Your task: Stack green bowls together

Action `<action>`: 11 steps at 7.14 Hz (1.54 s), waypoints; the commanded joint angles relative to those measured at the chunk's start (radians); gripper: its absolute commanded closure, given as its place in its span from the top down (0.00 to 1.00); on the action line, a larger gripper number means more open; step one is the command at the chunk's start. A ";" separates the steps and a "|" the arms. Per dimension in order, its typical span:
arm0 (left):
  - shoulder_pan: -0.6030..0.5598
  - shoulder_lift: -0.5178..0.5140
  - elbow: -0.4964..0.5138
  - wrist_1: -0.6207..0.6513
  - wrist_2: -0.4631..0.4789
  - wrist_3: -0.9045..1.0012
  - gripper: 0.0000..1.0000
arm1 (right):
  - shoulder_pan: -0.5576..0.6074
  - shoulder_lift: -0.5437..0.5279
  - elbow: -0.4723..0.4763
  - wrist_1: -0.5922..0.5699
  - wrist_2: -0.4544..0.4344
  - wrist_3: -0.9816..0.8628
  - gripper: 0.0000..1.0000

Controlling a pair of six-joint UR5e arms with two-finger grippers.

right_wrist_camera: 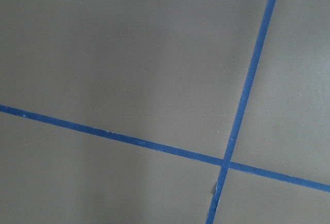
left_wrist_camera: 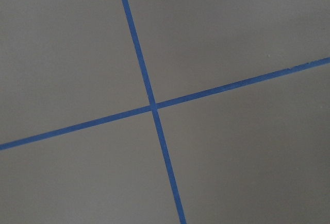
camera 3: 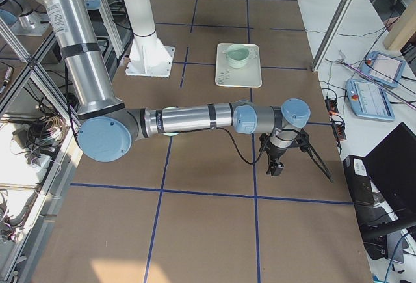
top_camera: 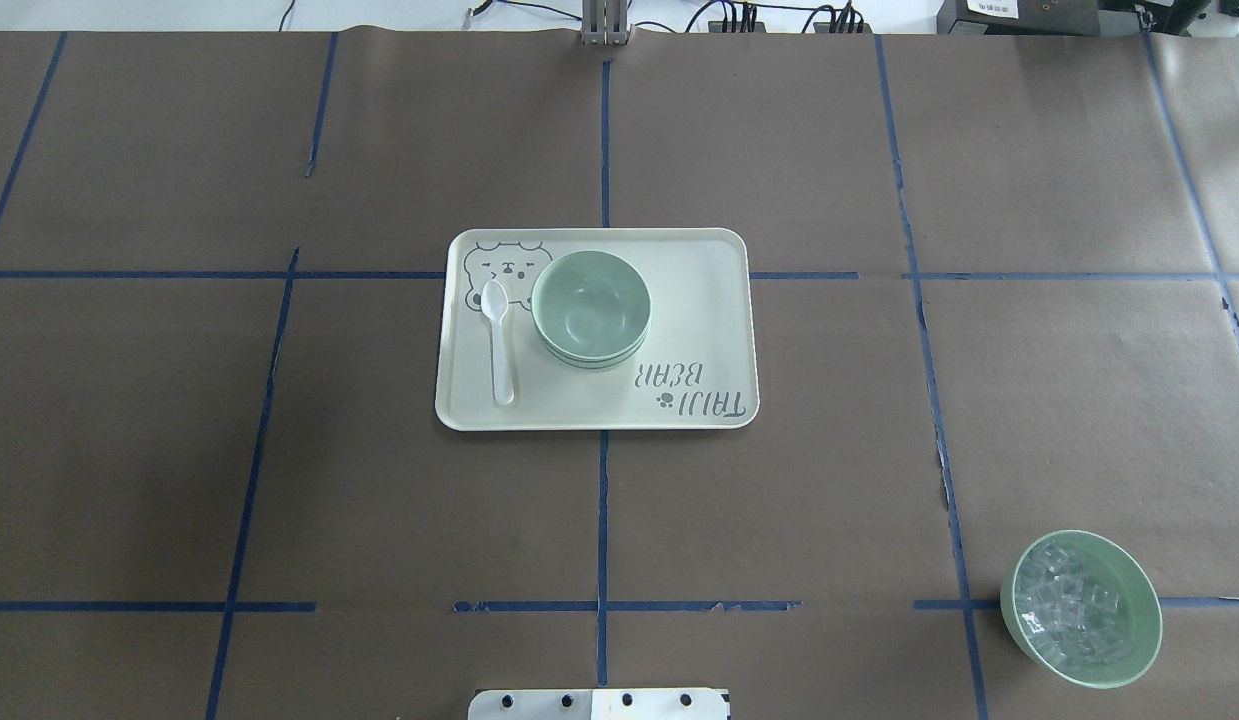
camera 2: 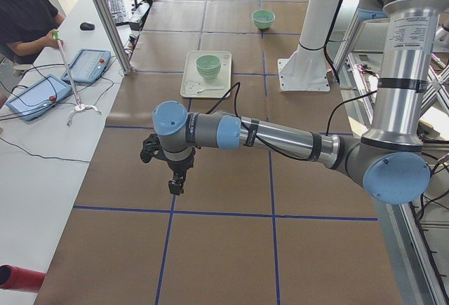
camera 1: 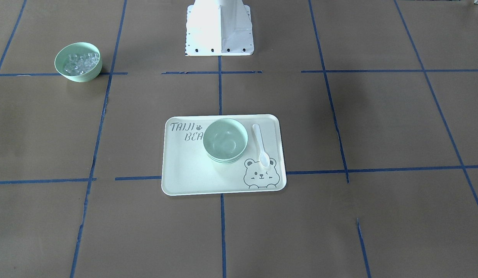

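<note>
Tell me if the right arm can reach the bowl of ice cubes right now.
Probably yes. The bowl of ice cubes sits alone on the robot's right, nothing beside it, and the right gripper hangs over bare table on that side.

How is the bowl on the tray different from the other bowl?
The green bowls on the tray are stacked and empty on top; the bowl of clear cubes is single and filled. The stack sits on the tray, the cube bowl on the brown table. Both are round and pale green.
</note>
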 commanded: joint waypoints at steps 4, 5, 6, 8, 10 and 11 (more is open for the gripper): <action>0.005 0.004 0.013 -0.086 -0.001 -0.025 1.00 | -0.003 -0.081 0.148 -0.093 -0.003 -0.044 1.00; 0.005 -0.009 0.020 -0.082 0.002 -0.028 1.00 | -0.003 -0.087 0.144 -0.092 0.005 -0.044 1.00; 0.005 -0.003 0.031 -0.086 -0.003 -0.026 1.00 | -0.003 -0.093 0.127 -0.092 0.008 -0.038 1.00; 0.005 0.002 0.033 -0.086 -0.003 -0.035 1.00 | -0.003 -0.099 0.124 -0.092 0.014 -0.028 1.00; 0.002 0.004 0.044 -0.077 -0.003 -0.033 1.00 | -0.003 -0.110 0.127 -0.092 0.013 -0.028 1.00; -0.004 -0.009 0.039 -0.060 -0.003 -0.033 1.00 | -0.003 -0.111 0.125 -0.092 0.012 -0.028 1.00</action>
